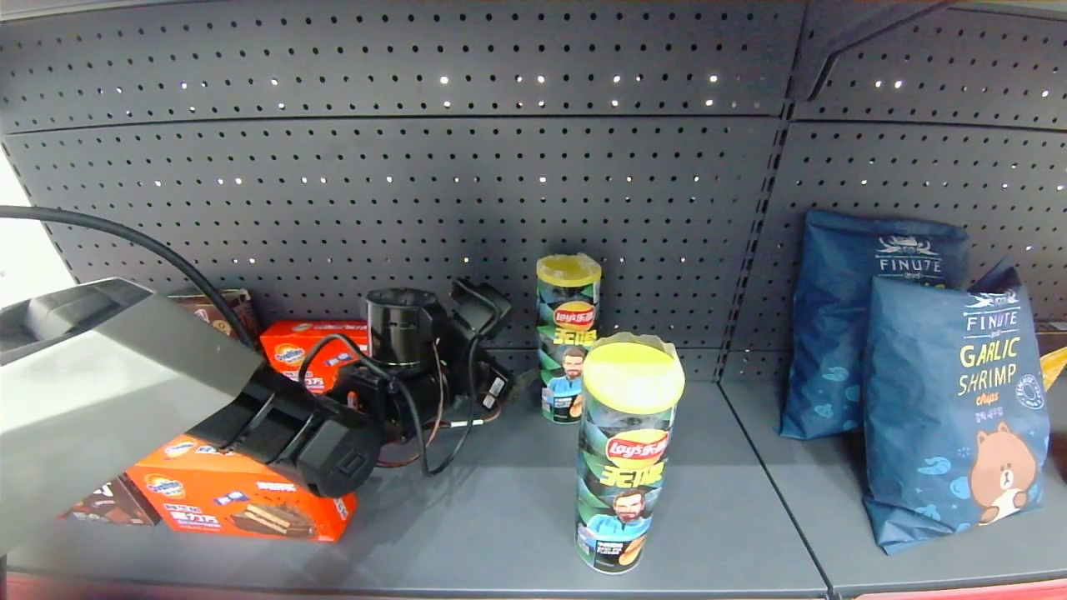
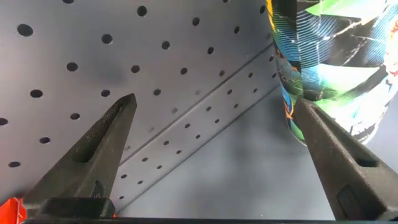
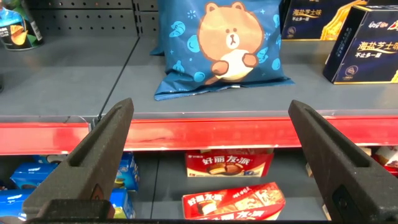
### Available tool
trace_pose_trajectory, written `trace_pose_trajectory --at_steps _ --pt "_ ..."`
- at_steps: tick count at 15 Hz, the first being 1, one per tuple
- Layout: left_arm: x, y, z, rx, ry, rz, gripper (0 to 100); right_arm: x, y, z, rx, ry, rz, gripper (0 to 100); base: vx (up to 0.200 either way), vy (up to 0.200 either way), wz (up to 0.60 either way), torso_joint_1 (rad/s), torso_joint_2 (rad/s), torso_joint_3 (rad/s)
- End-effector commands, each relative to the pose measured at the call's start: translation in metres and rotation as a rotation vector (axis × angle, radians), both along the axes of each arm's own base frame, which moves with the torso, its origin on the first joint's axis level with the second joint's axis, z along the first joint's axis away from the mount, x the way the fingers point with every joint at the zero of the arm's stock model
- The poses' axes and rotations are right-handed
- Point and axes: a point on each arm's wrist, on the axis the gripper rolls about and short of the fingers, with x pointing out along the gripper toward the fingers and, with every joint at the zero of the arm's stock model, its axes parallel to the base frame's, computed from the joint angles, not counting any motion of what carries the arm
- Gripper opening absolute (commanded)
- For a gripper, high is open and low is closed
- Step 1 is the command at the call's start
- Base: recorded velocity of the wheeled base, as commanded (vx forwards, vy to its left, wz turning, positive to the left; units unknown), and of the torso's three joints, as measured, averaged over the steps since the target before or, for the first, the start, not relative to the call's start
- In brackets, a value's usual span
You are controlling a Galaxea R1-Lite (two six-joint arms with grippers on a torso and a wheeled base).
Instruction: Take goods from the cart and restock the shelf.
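Since the rear chip can (image 1: 568, 337) stands upright on the shelf (image 1: 492, 508), near the pegboard back panel (image 1: 417, 192) and behind the front chip can (image 1: 629, 454), the step in hand is most likely nudging it to the right with the open left hand (image 2: 214, 99), to line it up behind the front can. That hand is spread wide and has hold of nothing. In the left wrist view one finger (image 2: 348, 168) lies right at the rear can's lower side, and I cannot tell whether it touches the can or is just beside it.

A tall, narrow can like this probably tips easily. The good move is therefore to nudge the can gently, then ease that finger sideways off it, toward the orange boxes (image 1: 242, 500), and only then draw the arm straight back out over the shelf. Pulling back at an angle risks dragging the can along by the finger. It also risks swinging the arm into the front can, which stands farther forward and to the right of the arm.

The right hand (image 3: 211, 104) hangs fully open and empty in front of the shelf's red front edge (image 3: 205, 134), just below the garlic shrimp chips bag (image 3: 224, 43). It looks well placed to make the next fetch from the cart, provided it backs away without brushing that bag.
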Motion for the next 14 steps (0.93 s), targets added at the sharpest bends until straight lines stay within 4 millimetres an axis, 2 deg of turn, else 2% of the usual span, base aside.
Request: trace_pose_trajectory --at_steps 1,5,12,14 --pt "0.000 -0.003 -0.002 0.001 0.003 -0.006 100 0.000 0.000 0.000 -0.001 0.001 0.000 100 0.000 0.000 0.00 0.000 0.00 0.000" --pt "0.002 -0.009 -0.003 0.000 0.001 -0.020 100 0.000 0.000 0.000 -0.001 0.001 0.000 100 0.000 0.000 0.00 0.000 0.00 0.000" --pt "0.004 -0.008 -0.002 0.009 0.015 -0.015 100 0.000 0.000 0.000 -0.001 0.001 0.000 100 0.000 0.000 0.00 0.000 0.00 0.000" --pt "0.000 -0.003 0.023 -0.016 -0.043 0.004 100 0.000 0.000 0.000 -0.001 0.001 0.000 100 0.000 0.000 0.00 0.000 0.00 0.000"
